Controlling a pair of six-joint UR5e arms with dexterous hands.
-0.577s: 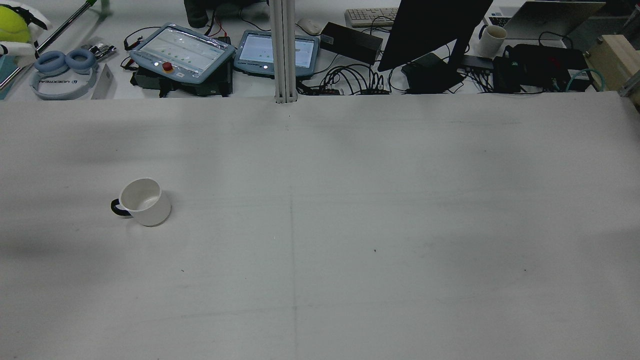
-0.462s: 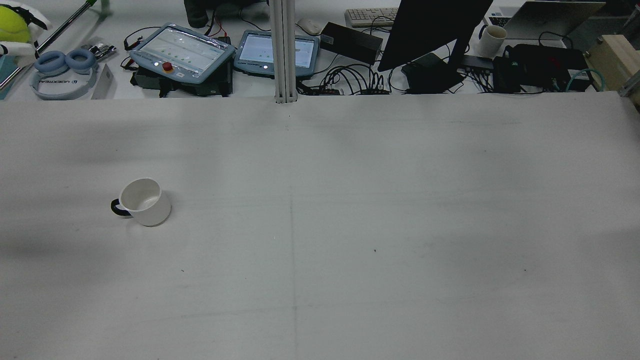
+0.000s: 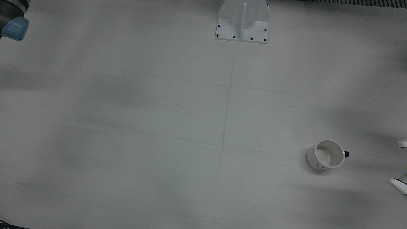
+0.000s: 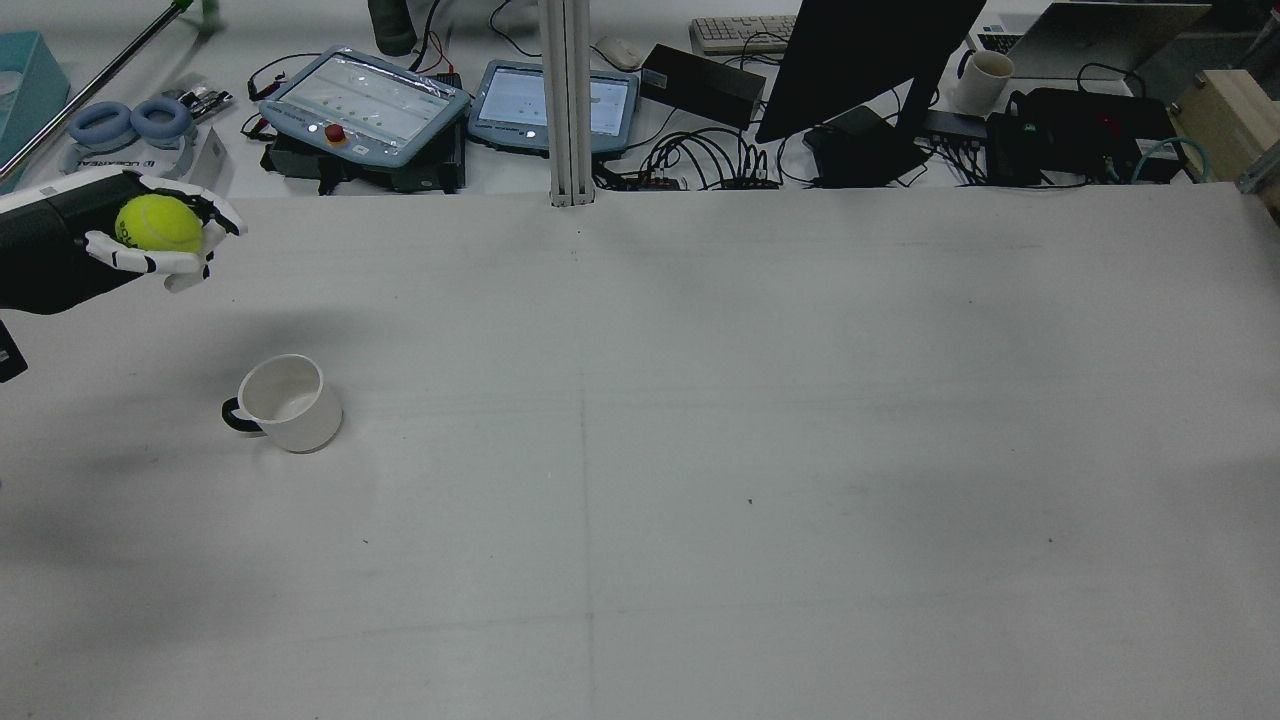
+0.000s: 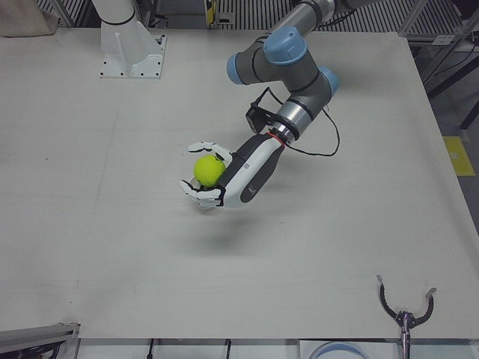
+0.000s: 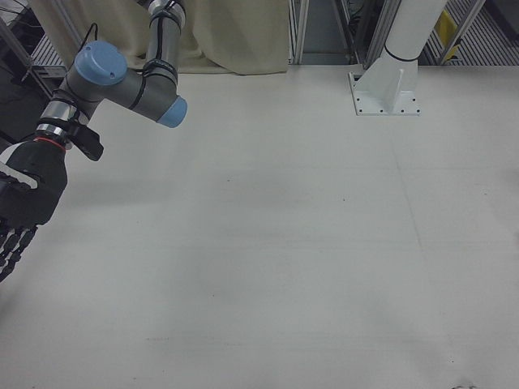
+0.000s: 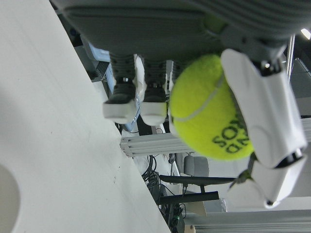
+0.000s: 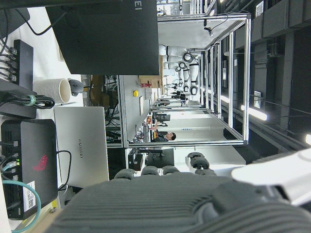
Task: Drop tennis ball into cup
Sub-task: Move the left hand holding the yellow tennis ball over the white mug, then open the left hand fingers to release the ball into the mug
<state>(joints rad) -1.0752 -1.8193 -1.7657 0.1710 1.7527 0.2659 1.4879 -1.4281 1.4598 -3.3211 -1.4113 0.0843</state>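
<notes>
Tennis ball [image 4: 158, 223] in left hand [image 4: 150, 240], beyond cup [image 4: 291, 402].

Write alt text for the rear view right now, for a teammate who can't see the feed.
The left hand holds a yellow-green tennis ball at the far left, above the white table. A white cup with a dark handle stands upright nearer the camera, mouth open. Behind the table's far edge sit two tablets, cables and a monitor.
</notes>
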